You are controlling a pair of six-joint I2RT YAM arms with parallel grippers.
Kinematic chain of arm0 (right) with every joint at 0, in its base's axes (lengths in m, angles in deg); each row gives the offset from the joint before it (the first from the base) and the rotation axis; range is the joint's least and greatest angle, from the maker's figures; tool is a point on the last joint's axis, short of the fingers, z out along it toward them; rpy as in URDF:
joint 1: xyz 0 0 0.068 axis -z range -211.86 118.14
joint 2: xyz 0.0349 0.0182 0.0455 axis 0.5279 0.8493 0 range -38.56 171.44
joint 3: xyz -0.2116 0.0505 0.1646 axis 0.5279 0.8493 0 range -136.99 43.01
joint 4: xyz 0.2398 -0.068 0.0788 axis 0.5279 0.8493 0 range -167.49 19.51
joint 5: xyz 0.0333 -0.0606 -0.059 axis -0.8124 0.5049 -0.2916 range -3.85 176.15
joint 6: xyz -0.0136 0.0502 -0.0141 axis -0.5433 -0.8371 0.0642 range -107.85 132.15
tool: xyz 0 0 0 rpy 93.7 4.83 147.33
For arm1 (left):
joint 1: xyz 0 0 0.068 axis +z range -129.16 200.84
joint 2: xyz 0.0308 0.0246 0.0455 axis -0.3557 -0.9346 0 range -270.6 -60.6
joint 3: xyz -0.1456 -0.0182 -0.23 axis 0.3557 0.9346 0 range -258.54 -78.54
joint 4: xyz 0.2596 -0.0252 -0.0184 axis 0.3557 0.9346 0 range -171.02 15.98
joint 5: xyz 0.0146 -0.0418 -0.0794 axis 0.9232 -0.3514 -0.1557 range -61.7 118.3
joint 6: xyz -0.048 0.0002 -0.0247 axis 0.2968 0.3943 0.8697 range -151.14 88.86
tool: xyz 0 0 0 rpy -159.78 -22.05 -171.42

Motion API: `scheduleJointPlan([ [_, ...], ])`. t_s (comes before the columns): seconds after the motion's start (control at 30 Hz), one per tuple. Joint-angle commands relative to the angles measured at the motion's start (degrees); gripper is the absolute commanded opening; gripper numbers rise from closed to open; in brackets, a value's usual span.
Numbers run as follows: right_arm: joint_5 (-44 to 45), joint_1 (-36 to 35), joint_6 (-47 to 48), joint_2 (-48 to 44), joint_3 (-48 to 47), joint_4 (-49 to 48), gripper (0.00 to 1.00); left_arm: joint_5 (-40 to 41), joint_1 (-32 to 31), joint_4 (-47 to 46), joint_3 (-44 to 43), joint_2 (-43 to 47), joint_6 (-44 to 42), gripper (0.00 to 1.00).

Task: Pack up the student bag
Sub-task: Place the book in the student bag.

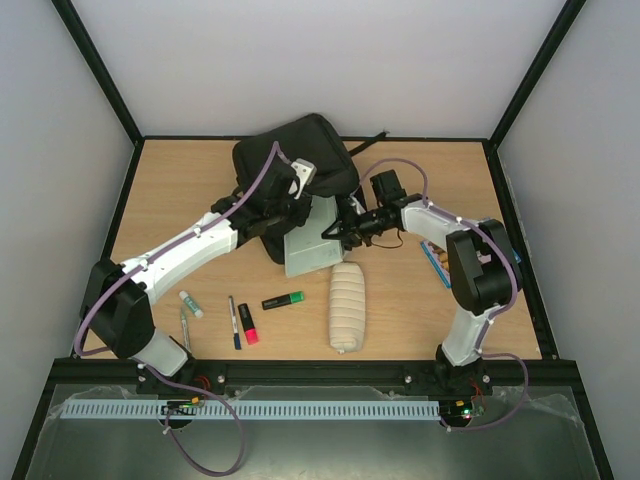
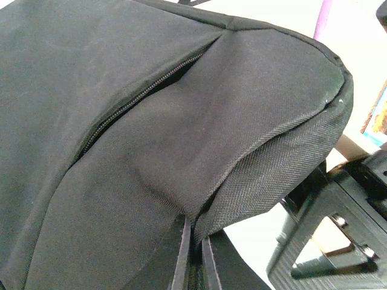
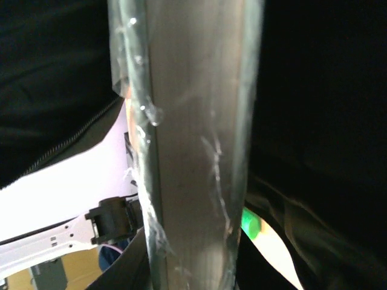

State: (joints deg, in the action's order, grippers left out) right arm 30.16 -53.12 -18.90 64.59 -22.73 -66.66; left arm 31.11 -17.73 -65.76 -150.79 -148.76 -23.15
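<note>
The student bag (image 1: 305, 150), a large black backpack, lies at the back centre of the table. My left gripper (image 1: 283, 208) is shut on the fabric edge of its opening; the left wrist view shows the two fingers pinching the cloth (image 2: 193, 244) and holding the flap up. My right gripper (image 1: 343, 230) is shut on a flat grey pack wrapped in clear plastic (image 1: 310, 245). The pack's far end lies at the bag's mouth. In the right wrist view the pack (image 3: 193, 151) fills the middle, with black bag fabric on both sides.
On the near table lie a beige ribbed pencil case (image 1: 346, 305), a green highlighter (image 1: 284, 300), a pink marker (image 1: 248, 325), a dark pen (image 1: 234, 320), a white glue stick (image 1: 190, 303) and a thin pen (image 1: 185, 328). A blue item (image 1: 434, 262) lies under the right arm.
</note>
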Motion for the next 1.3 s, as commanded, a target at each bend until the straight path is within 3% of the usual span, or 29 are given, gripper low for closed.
scheduleJointPlan([
  [0.0, 0.24, -0.54, 4.11, 0.88, -5.05, 0.55, 0.01, -2.18, -0.46, -4.84, -0.12, 2.94, -0.65, 0.03],
  [0.07, 2.88, -0.56, 4.87, 1.67, -5.84, 1.85, 0.09, -2.28, -0.55, -4.83, 0.13, 3.08, -0.74, 0.02],
  [0.23, 9.15, -0.54, 9.07, 0.95, -7.33, 6.54, 0.41, -1.35, -0.51, -4.81, 0.99, 3.08, -1.04, 0.03],
  [0.47, 21.41, -0.54, 15.11, -7.63, -4.11, 11.93, 0.61, -1.74, -0.46, -4.75, 1.37, 3.28, -1.13, 0.02],
  [0.57, 24.95, -0.59, 19.65, -11.79, -2.21, 14.34, 0.62, -1.45, -0.46, -4.64, 1.41, 3.64, -1.52, 0.03],
  [0.7, 23.14, -1.37, 33.07, -15.48, 0.62, 18.18, 0.49, -1.29, -0.29, -4.69, 1.77, 3.99, -1.91, 0.02],
  [0.93, 39.57, -12.08, 52.4, -22.99, 8.56, 15.03, 0.32, -3.7, 1.46, -5.4, 2.59, 4.53, -1.56, 0.02],
  [1.27, 62.57, -26.32, 69.52, -17.98, 8.52, 7.04, 0.4, -9.86, 3.97, -6.06, 2.95, 4.65, -0.7, 0.02],
])
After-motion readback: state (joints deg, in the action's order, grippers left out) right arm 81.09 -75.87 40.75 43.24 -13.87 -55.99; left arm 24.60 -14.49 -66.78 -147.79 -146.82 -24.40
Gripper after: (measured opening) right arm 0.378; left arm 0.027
